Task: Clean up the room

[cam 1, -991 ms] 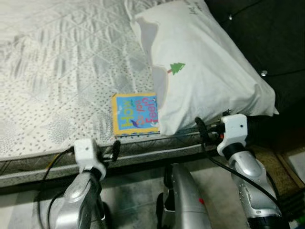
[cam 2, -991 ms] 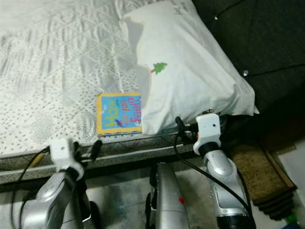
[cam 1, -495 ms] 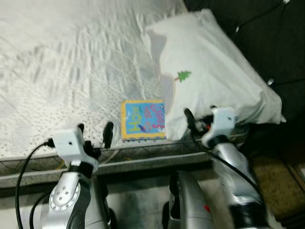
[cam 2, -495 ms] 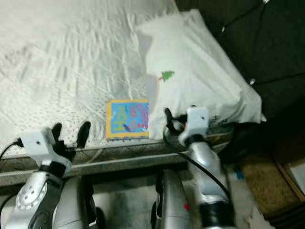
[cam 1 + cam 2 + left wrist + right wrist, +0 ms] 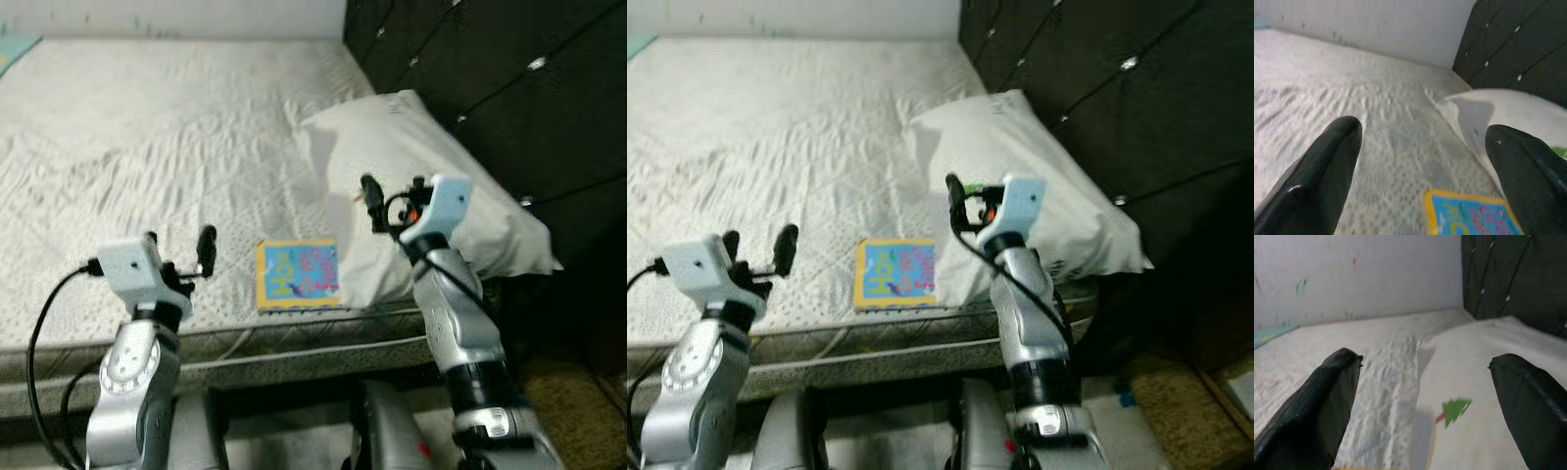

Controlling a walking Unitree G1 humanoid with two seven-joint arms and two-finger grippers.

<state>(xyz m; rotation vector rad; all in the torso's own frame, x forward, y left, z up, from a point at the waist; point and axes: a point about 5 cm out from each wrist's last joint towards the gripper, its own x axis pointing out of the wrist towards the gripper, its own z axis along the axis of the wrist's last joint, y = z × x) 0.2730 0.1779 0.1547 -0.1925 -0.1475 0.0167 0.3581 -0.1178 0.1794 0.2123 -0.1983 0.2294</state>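
book (image 5: 298, 273) on mattress (image 5: 147, 147) edge — pillow (image 5: 431, 186) right, touching

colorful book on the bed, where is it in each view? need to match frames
Left eye view: book flat on the mattress near the front edge, beside the pillow.
Right eye view: same spot, between the two arms.
Left wrist view: a corner between the open fingers.
Right wrist view: cannot make it out.
Shared landmark: the pillow's green tree print, touching the book's side.
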